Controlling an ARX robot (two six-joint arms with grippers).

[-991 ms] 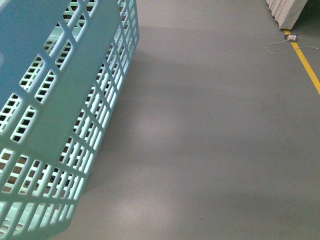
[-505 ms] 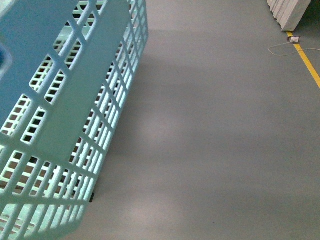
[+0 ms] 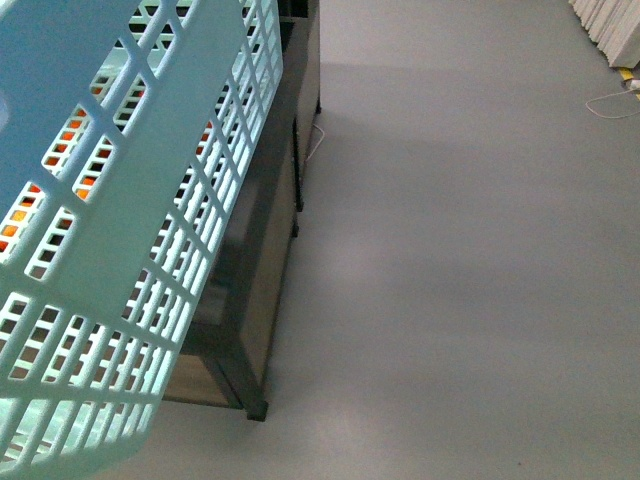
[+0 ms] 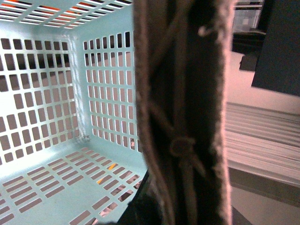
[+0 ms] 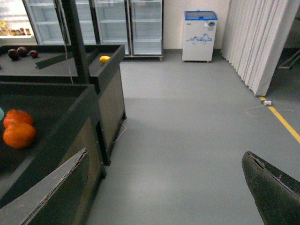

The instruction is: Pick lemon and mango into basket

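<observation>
The light teal basket (image 3: 130, 200) hangs tilted and fills the left of the front view. My left gripper (image 4: 180, 201) is shut on its ribbed brown-grey handle (image 4: 183, 93), which hides most of the jaws. The inside of the basket (image 4: 51, 173) holds nothing. My right gripper (image 5: 165, 157) is open and empty, above bare floor beside the stands. A small yellow fruit (image 5: 104, 59), perhaps the lemon, lies on the corner of the far dark stand. The mango is out of view.
A dark display stand (image 3: 262, 290) sits under the basket. Two oranges (image 5: 18, 130) lie in the near stand (image 5: 70, 136). Dark red fruits (image 5: 21, 50) lie further back. Glass fridges (image 5: 112, 23), a chest freezer (image 5: 200, 35) and a white curtain (image 5: 255, 42) border the grey floor (image 5: 187, 126).
The front view has swung left: the dark stand and orange fruit behind the basket slots have come into view. The yellow floor line has slid to the right edge.
</observation>
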